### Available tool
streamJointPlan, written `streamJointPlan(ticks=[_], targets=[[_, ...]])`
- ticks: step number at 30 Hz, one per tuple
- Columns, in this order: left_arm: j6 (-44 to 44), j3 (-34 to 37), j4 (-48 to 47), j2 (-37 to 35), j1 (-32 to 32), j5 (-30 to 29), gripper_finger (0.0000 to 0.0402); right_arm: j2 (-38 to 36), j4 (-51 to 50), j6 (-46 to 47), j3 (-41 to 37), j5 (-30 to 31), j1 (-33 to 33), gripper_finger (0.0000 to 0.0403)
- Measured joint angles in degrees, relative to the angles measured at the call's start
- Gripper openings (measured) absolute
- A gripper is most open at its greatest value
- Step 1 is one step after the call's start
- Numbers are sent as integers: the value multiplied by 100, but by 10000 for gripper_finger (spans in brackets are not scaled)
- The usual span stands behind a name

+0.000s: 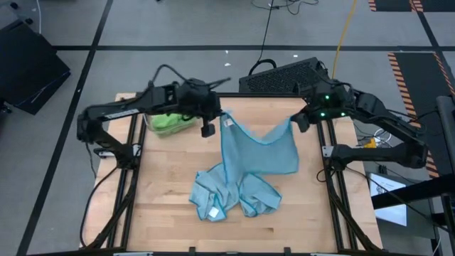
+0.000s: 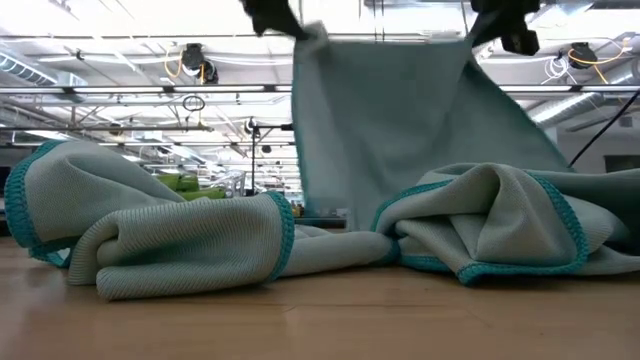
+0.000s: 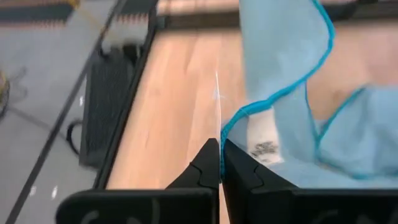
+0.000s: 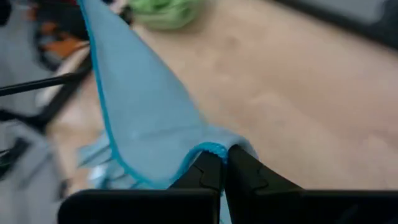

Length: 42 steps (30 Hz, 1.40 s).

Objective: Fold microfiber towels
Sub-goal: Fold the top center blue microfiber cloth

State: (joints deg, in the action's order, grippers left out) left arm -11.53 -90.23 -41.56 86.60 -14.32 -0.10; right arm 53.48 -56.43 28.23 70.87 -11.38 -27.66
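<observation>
Low view: crumpled light blue towels heaped nearest on the wooden table, teal-edged folds at 9 and 3 o'clock; behind them, one lifted towel hanging as a sheet from its top corners, each corner under a dark gripper at the upper edge.

High view: lifted towel stretched with its long axis running 9 to 3 o'clock across the table's far half, sagging in the middle, lower edge trailing toward 6 o'clock onto the crumpled blue towels. Left gripper pinching the corner at 9 o'clock beside the white tag; right gripper pinching the corner at 3 o'clock. Lime green towels bunched at 10 o'clock under the left arm, inside a clear plastic bin. Black box just beyond the table's far edge at 12 o'clock.

Left wrist view: left gripper with jaws pressed together on the towel's teal hem, white tag just beside the fingertips.

Right wrist view: right gripper with jaws closed tight on the other corner, cloth rising away as a narrowing blue sheet; lime green towels far across the table.
</observation>
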Motion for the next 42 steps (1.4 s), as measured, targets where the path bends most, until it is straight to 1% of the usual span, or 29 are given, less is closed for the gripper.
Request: streamJointPlan(ticks=[3, 6, 10, 13, 16, 20, 25, 27, 32, 34, 38, 42], targets=[[58, 351, 340, 80, -248, -46, 7, 153, 189, -334, -107, 775, -1, 0], [69, 757, 684, 176, -446, -213, 6, 289, 849, -538, -492, 1261, -58, 0], [113, 1258, 1429, 297, -626, -297, 6, 448, 1729, -561, -1147, 1293, -241, 0], [117, 1527, 1840, 398, -739, -340, 10, 540, 2054, -686, -1553, 1292, -453, 0], [185, 1648, 2080, 502, -834, -484, 5, 572, 2176, -695, -1778, 1286, -742, 0], [376, 1662, 2238, 505, -932, -639, 10, 559, 2198, -755, -1814, 1264, -1020, 0], [390, 1662, 2159, 505, -1068, -645, 5, 583, 2228, -1175, -1814, 1300, -1295, 0], [399, 1657, 2233, 600, -1147, -717, 5, 684, 2377, -1371, -1816, 1401, -1439, 0], [487, 1656, 2330, 865, -1379, -1221, 11, 1139, 3078, -1854, -1816, 1456, -1837, 0], [584, 1658, 2267, 951, -1481, -1241, 6, 1322, 3153, -2037, -1816, 1445, -1946, 0], [814, 1658, 2207, 1030, -1599, -1246, 8, 1373, 2957, -2263, -1816, 1417, -2072, 0], [904, 1658, 2212, 1019, -1669, -1256, 8, 1068, 2666, -2418, -1816, 1426, -2118, 0]])
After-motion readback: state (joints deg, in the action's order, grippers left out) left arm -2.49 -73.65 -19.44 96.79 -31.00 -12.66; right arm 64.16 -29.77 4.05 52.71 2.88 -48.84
